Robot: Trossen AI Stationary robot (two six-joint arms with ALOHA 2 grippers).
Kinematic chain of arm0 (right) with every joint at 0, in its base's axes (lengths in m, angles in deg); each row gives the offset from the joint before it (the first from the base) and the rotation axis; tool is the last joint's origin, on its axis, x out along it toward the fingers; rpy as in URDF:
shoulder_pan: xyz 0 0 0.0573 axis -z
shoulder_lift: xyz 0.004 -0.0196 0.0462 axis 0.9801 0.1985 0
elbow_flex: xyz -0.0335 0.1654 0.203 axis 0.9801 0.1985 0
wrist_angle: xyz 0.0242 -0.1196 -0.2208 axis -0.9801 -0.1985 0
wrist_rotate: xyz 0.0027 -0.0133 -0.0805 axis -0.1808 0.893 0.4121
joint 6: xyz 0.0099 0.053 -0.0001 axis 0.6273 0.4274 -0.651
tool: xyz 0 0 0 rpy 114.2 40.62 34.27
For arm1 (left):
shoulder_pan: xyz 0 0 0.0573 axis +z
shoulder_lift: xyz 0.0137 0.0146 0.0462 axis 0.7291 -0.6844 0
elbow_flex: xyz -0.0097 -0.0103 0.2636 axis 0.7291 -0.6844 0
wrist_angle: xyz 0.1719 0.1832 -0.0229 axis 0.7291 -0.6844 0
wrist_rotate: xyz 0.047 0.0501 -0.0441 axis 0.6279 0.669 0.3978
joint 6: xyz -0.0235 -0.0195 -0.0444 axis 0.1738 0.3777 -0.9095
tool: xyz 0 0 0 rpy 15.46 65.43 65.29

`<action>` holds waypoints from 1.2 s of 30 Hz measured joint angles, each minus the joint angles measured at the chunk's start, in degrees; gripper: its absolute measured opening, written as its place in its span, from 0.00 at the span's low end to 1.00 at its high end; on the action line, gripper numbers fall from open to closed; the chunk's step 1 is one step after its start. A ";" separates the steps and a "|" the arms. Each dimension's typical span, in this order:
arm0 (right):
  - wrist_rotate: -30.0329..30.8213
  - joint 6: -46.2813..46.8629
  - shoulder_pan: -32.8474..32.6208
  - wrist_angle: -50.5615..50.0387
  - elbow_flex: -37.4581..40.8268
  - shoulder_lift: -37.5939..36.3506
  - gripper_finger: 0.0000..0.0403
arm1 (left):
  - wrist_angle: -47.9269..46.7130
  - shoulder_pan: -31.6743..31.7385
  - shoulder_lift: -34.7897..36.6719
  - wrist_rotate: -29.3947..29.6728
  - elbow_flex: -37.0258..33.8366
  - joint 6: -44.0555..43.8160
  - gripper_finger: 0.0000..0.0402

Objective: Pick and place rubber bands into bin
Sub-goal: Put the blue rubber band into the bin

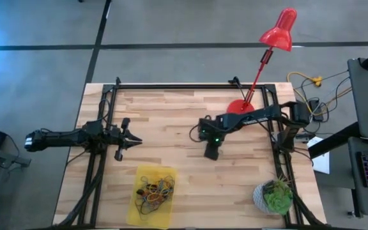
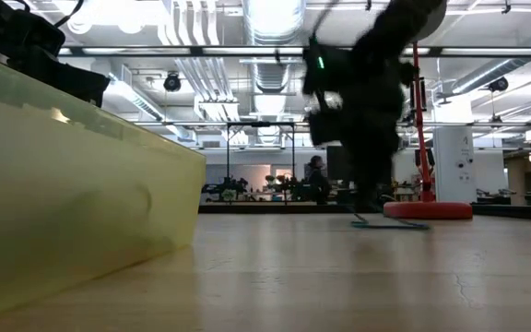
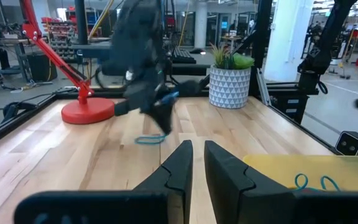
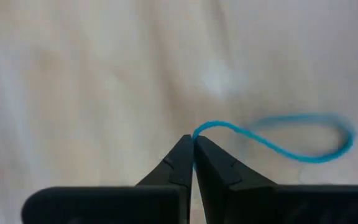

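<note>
My right gripper (image 1: 211,153) stands at the table's middle, fingers pointing down, shut on a thin blue rubber band (image 4: 291,140). The band also shows in the low view (image 2: 390,223) and in the left wrist view (image 3: 149,139). The yellow translucent bin (image 1: 139,214) rests flat near the table's near edge and holds several rubber bands (image 1: 155,190) in mixed colours. My left gripper (image 1: 135,140) waits at the left, level and empty, above the table just beyond the bin. Its fingers (image 3: 197,155) stand a narrow gap apart. My right gripper pinches one end of the blue band's loop (image 4: 197,132) between its two fingertips. It comes from above, pointing down at the table. The rest of the loop (image 2: 404,225) trails off to one side and lies slack on the tabletop.
A red desk lamp stands with its round base (image 1: 238,107) at the far right of the table. A potted green plant (image 1: 275,197) stands at the near right corner. Bare wood lies between the right gripper and the bin. A black frame (image 1: 190,85) rims the table.
</note>
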 joint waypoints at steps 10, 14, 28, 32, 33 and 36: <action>0.15 1.94 -5.24 1.52 -24.01 -0.31 0.02 | 0.00 0.00 -0.01 -0.02 0.00 -0.01 0.07; 0.07 1.74 -6.16 1.61 -33.89 0.17 0.02 | 0.00 0.02 0.00 -0.02 0.00 -0.02 0.07; -22.13 3.49 -12.10 -8.90 -58.62 20.08 0.02 | 0.02 0.02 -0.01 -0.01 0.00 -0.02 0.07; -22.18 1.46 -13.55 -13.01 -65.58 26.29 0.02 | 0.00 0.02 0.04 -0.02 0.00 -0.01 0.07; -22.21 1.49 -13.77 -13.28 -67.13 27.58 0.02 | 0.00 0.00 0.00 -0.02 0.00 0.00 0.07; -22.21 1.49 -14.08 -13.94 -72.05 31.30 0.02 | 0.00 0.01 0.07 0.00 0.00 0.00 0.07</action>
